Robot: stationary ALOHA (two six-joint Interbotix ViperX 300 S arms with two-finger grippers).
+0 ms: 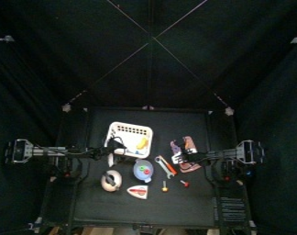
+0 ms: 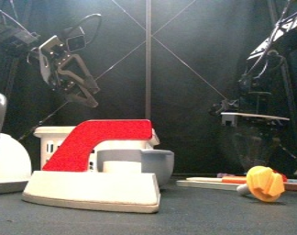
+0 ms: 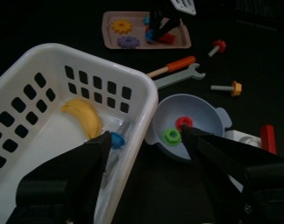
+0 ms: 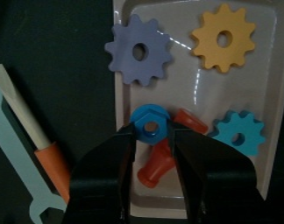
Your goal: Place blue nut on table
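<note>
Straddling blue nut [image 4: 147,125], right tool [image 4: 152,147] apparently gripping.

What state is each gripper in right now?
Left gripper: open, holding nothing.
Right gripper: closed on the blue nut, holding it.

I see the blue nut [image 4: 147,123] from the right wrist camera: a small bright-blue hexagonal piece with a round hole through its middle, lying flat in the pale pink tray [image 4: 267,105]. It sits among the tray's toy parts, just below the purple gear [image 4: 138,53] and touching the red-orange pegs [image 4: 183,122]. It is not yet on the table.
</note>
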